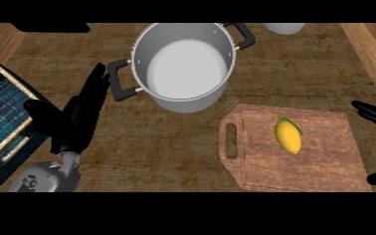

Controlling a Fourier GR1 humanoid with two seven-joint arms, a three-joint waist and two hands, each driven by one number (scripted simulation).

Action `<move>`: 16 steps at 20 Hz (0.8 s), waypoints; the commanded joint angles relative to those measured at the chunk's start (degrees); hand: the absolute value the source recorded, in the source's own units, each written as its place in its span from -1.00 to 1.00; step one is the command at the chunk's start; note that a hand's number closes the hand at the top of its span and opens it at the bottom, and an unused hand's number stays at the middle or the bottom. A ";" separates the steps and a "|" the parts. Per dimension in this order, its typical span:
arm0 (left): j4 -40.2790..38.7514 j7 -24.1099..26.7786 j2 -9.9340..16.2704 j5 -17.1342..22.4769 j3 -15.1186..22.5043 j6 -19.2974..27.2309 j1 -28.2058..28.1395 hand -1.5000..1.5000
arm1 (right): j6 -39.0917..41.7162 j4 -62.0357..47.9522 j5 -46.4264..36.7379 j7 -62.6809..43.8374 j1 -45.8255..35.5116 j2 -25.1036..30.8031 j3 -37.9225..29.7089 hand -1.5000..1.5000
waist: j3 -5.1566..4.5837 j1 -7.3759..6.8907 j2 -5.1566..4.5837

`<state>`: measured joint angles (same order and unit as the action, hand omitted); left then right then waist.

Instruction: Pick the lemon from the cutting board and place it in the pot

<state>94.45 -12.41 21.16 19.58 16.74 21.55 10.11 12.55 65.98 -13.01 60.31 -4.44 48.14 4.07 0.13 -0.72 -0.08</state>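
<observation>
A yellow lemon [289, 136] with a green leaf at its top lies on the wooden cutting board [323, 164] at the lower right. The steel pot [185, 64] with black handles stands behind it at centre, its inside bare. My left hand [77, 114] rests open at the left, fingers straight and pointing up toward the pot's near handle. Only the fingertips of my right hand [363, 109] show at the right edge, just off the board's far right corner, away from the lemon.
A blue-striped rack or mat with a wooden rim [11, 114] lies at the left edge under my left forearm. A white object [283, 27] sits at the back behind the pot. Brown counter surrounds the board.
</observation>
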 commanded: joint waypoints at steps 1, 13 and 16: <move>2.22 -1.53 0.58 -0.11 -1.27 -1.52 -1.18 0.00 | 0.90 -3.39 -2.66 7.97 -2.99 -2.40 1.10 -1.00 | -0.08 0.14 0.04; -0.91 -0.23 -2.95 -3.55 -1.66 -2.36 -1.41 0.00 | 2.30 2.10 1.38 4.51 0.30 -4.52 2.22 -1.00 | -0.13 0.79 0.09; -0.87 -2.02 -1.52 -1.50 -5.28 -5.53 0.32 0.00 | 3.70 4.01 1.36 -0.49 -1.64 -4.84 2.25 -1.00 | -0.14 0.64 0.07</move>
<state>94.60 -14.03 19.89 17.75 13.36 17.82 9.21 10.81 69.34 -11.97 58.37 -3.65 43.99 6.36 0.03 0.02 0.03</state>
